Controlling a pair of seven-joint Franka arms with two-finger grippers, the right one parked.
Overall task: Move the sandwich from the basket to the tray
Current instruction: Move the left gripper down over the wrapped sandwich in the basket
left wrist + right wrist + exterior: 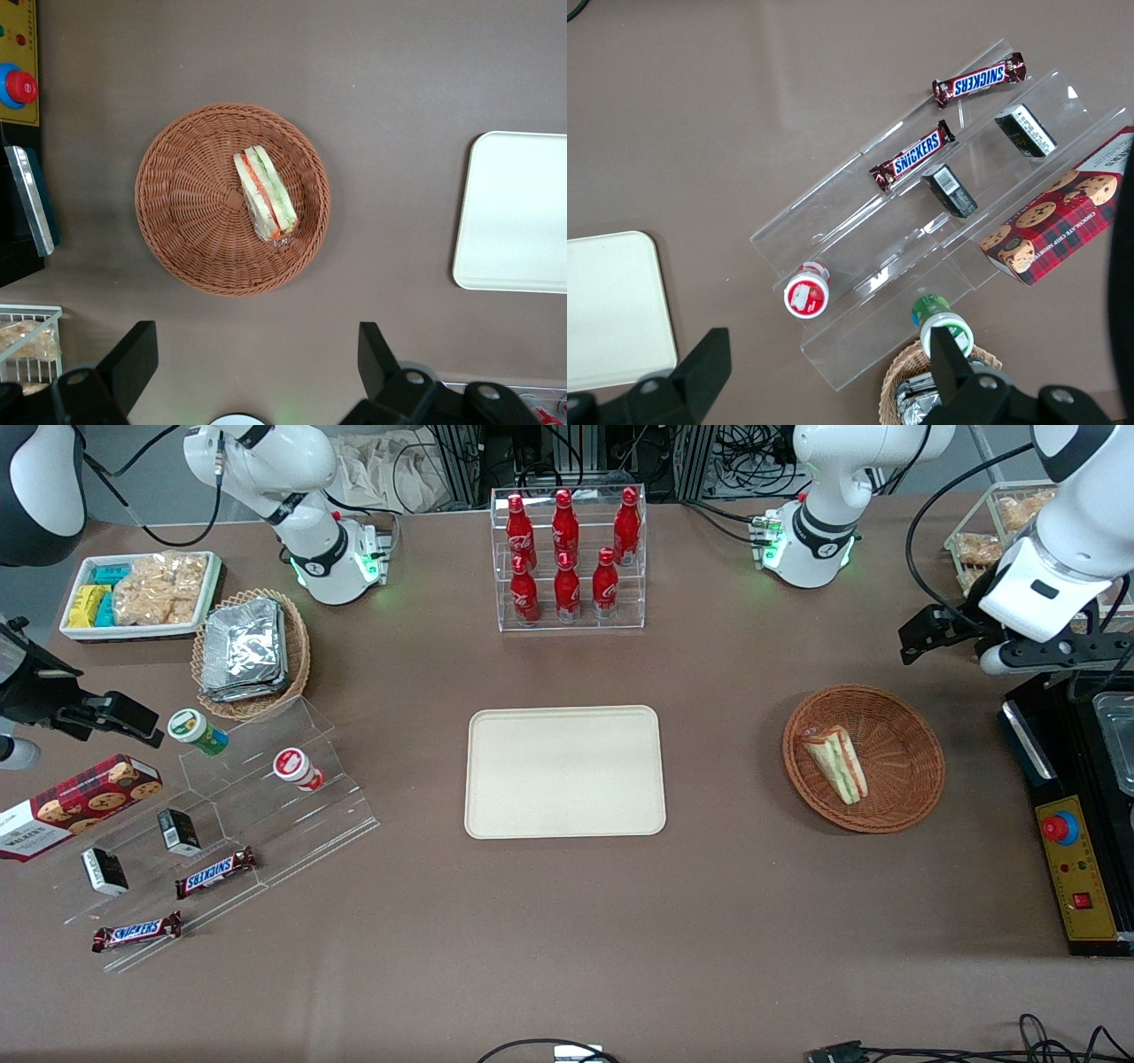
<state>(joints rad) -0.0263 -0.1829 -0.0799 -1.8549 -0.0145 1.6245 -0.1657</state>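
Front view, right of centre: the round reddish-brown woven wicker basket (864,757) sits on the brown table (567,921). The clear-wrapped wedge sandwich (835,763) with white bread and green, red and yellow filling lies inside it, on the half toward the middle of the frame, touching the weave.

Centre of frame: the flat rectangular cream-beige tray (565,771) with rounded corners, well apart from the basket and with bare table between them.

Upper right of frame: the left arm's gripper (941,634) hangs above the table, farther from the front camera than the basket and not over it.

Left wrist view: its two black fingers (133,359) stand wide apart with nothing between them. The basket (232,198) with the sandwich (265,195) is seen whole, clear of the fingers, and one end of the tray (514,212) is visible.

Top centre of the front view: a clear acrylic rack of red bottles (567,558).
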